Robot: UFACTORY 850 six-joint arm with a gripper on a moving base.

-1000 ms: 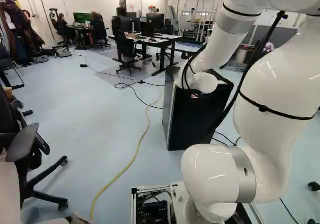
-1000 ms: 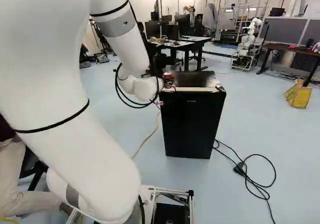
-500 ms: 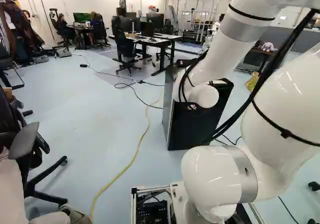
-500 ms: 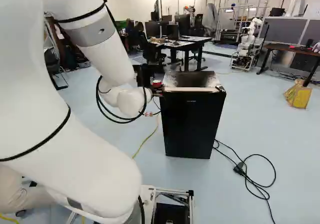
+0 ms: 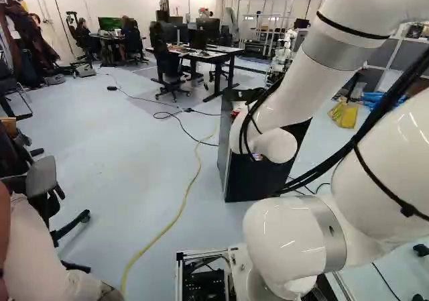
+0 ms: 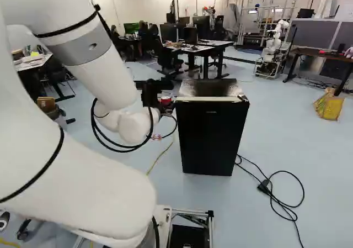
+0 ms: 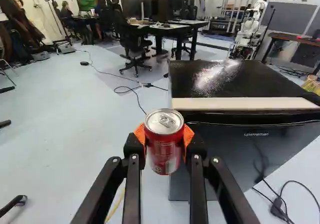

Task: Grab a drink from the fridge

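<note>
In the right base view my gripper [image 6: 165, 108] is beside the top left corner of the black fridge [image 6: 212, 137], with a red can [image 6: 166, 100] in its grasp. The wrist view gives it closely: the gripper [image 7: 165, 143] is shut on the upright can [image 7: 165, 151], an orange pad pressing on either side. The can's silver lid faces the camera, its tab unopened. Behind and beside the can stands the fridge [image 7: 250, 149], its door closed and a pale strip along the front of its dark top. In the left base view my arm covers much of the fridge.
A yellow cable [image 5: 181, 210] runs along the floor left of the fridge. Black cables [image 6: 276, 198] lie to its right. Desks [image 6: 207, 49] stand behind it, with another robot [image 6: 273, 49] farther right. A person's leg [image 5: 40, 254] and an office chair are near the base's left side.
The arm has swung its wrist left and lower, carrying the can from the fridge's top left corner to beside it. The base and fridge have not moved. The person's leg has shifted.
</note>
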